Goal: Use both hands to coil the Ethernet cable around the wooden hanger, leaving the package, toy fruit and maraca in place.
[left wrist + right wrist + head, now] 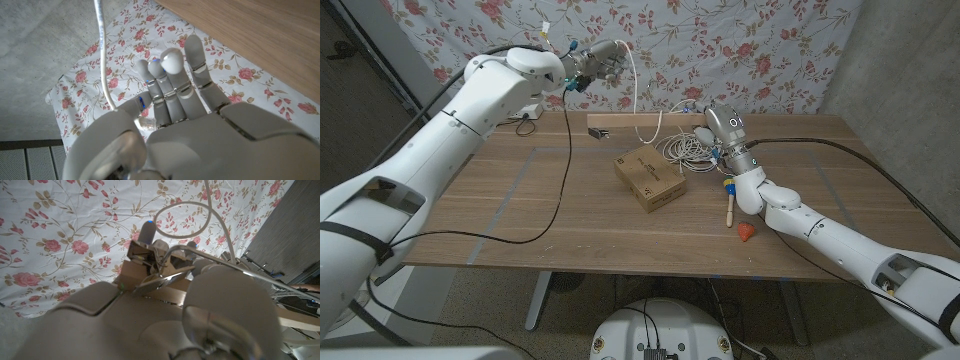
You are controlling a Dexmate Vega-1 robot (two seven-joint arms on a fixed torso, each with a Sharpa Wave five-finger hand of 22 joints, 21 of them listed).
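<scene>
From the head view, the job looks partly done at most: much of the white Ethernet cable (682,148) lies in a loose heap at the far side of the wooden table (520,215), just behind the cardboard package (650,179), and one strand rises from it to the left hand (603,62). That hand is raised well above the table's far edge, arm stretched out. The right hand (718,124) is raised above the heap, holding the hanger there as far as I can judge. The maraca (729,198) and the red toy fruit (748,231) lie near the right forearm, undisturbed.

In the left wrist view, the cable runs down into the left hand's curled fingers (167,80), so it appears pinched.

In the right wrist view, the right hand (165,315) is closed around the wooden hanger (150,277) at its end, by a metal clip (162,265), a cable loop arching above.
</scene>
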